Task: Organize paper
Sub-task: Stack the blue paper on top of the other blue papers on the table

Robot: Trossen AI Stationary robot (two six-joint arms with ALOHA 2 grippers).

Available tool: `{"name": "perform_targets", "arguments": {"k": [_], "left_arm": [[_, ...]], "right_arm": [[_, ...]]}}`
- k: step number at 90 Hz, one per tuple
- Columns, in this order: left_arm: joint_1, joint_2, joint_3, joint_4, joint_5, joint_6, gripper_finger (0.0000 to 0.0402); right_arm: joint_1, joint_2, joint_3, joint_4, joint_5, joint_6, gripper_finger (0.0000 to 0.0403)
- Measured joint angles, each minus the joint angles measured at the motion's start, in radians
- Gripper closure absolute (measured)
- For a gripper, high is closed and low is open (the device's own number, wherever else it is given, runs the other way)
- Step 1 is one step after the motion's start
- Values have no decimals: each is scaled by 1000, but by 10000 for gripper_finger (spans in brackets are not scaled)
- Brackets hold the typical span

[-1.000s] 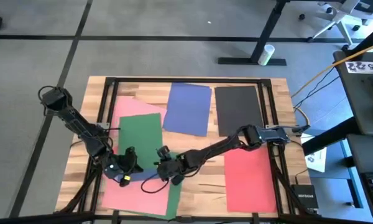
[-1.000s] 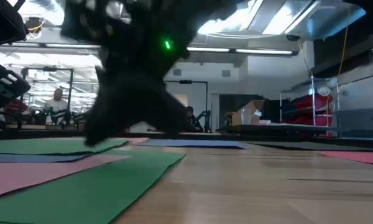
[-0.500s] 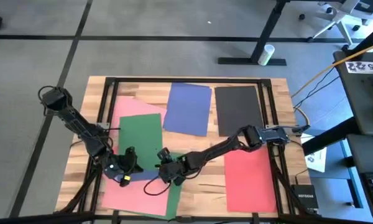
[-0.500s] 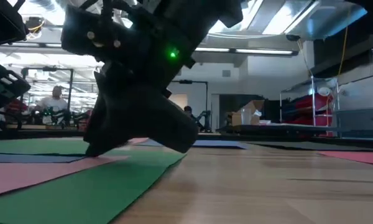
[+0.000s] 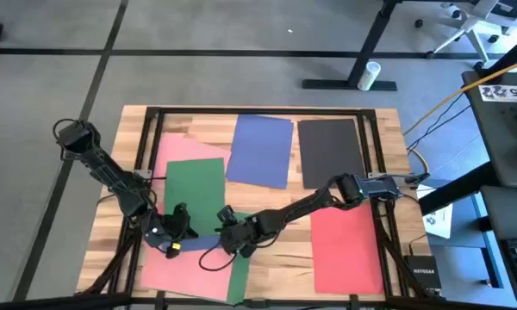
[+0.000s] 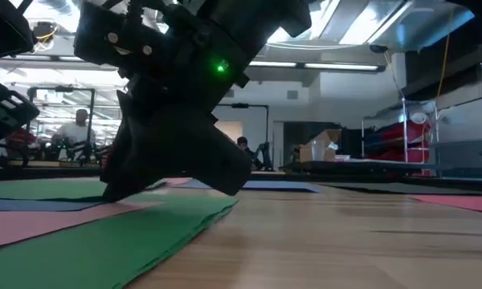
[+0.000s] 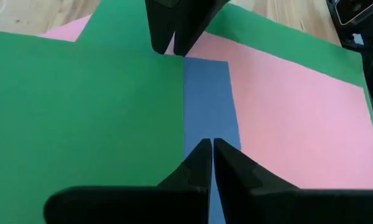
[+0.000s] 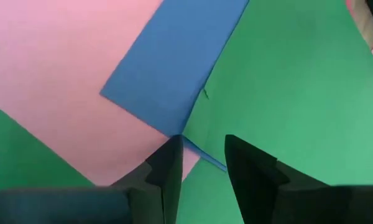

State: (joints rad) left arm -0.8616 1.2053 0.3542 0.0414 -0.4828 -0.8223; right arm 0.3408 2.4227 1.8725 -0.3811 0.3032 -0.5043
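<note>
Paper sheets (image 5: pixel 260 151) flat on wooden table (image 5: pixel 207 123), no containers.

A wooden table (image 5: pixel 198 120) with a black frame is seen from above. Several sheets of paper are laid flat on it. A blue sheet (image 5: pixel 260 151) and a black sheet (image 5: pixel 329 152) are placed side by side along the far part. A red sheet (image 5: pixel 346 245) is laid at the near right. At the near left, pink sheets (image 5: pixel 174 263) are overlapped by green sheets (image 5: pixel 196 188).
</note>
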Motion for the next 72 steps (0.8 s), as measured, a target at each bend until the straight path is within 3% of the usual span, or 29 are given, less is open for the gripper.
{"name": "perform_targets", "arguments": {"k": [72], "left_arm": [[0,0,0,0,0,0,402]], "right_arm": [[-11,1,0,61,-55,0,292]]}}
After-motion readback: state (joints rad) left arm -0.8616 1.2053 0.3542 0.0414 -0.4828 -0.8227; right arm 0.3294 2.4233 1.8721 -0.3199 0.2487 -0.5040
